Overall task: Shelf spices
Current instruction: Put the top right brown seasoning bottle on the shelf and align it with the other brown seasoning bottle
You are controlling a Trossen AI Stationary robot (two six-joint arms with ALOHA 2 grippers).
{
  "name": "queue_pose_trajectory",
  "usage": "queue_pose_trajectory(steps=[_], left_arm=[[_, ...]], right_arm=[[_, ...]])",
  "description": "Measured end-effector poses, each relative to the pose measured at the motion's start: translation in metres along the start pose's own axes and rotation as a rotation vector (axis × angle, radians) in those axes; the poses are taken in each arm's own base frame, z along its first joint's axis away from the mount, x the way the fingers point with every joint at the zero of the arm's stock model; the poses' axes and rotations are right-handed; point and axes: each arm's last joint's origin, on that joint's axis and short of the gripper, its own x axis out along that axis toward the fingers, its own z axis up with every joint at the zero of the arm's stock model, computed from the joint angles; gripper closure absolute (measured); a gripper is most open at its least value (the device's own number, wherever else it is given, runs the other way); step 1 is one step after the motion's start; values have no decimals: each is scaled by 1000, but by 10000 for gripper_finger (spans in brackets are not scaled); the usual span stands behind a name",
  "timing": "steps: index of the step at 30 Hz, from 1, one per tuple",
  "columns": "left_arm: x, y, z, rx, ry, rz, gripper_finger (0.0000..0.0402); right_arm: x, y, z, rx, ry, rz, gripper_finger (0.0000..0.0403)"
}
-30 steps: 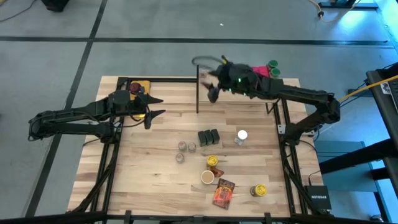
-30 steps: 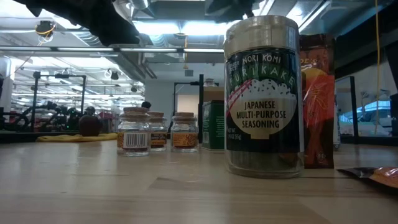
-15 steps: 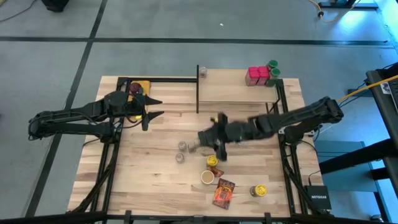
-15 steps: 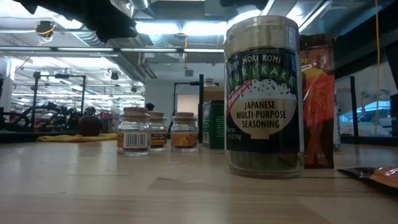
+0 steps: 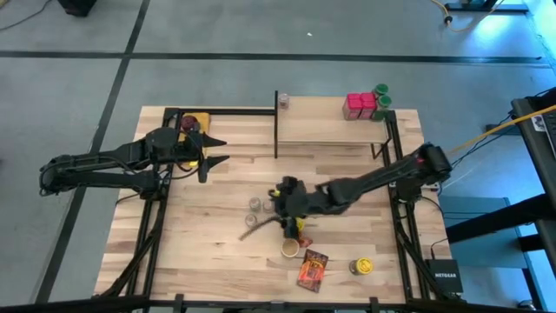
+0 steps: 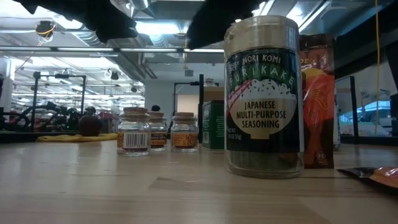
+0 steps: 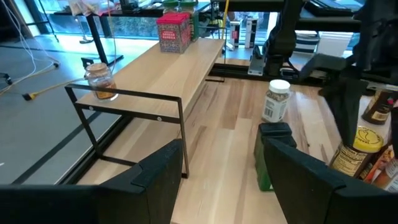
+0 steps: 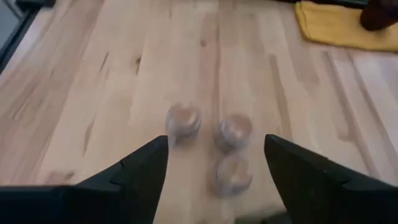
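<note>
A robotics lab or workshop is shown. Exposed ceiling ducts (image 6: 155,56) and strip lights (image 6: 180,28) are seen, with black metal rigs (image 6: 59,93) standing across an open hall. Cables (image 5: 486,130) are laid on grey floor (image 5: 217,78).

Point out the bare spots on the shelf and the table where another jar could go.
The shelf is bare between the lone jar at its left end and the red boxes at its right. The table is free at its near-left. The middle is crowded: three small jars, the right tool.

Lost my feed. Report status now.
Right tool open, empty, over three small tan-lidded glass jars. Left tool open, parked. Pale wood shelf: one jar, red boxes.
</note>
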Motion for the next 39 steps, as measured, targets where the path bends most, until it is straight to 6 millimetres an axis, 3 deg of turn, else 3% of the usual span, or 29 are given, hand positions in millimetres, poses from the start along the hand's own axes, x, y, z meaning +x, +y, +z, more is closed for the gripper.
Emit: queue_pose_trajectory(steps=[5,11,18,26,33,39], left_arm=[[0,0,-3,13,31,-1,183],[0,0,-4,13,40,-1,183],[0,0,-4,12,40,-1,183],[0,0,-4,10,41,-1,183],[0,0,-4,13,41,-1,183],[0,0,-4,10,41,-1,183]], right_arm=[[33,-18,5,23,81,19,132],[65,-34,-14,43,205,10,132],[87,-43,-32,63,281,30,132],[92,-40,-36,72,297,51,139],[92,-41,-36,56,295,32,226],[93,-42,-35,52,285,3,232]])
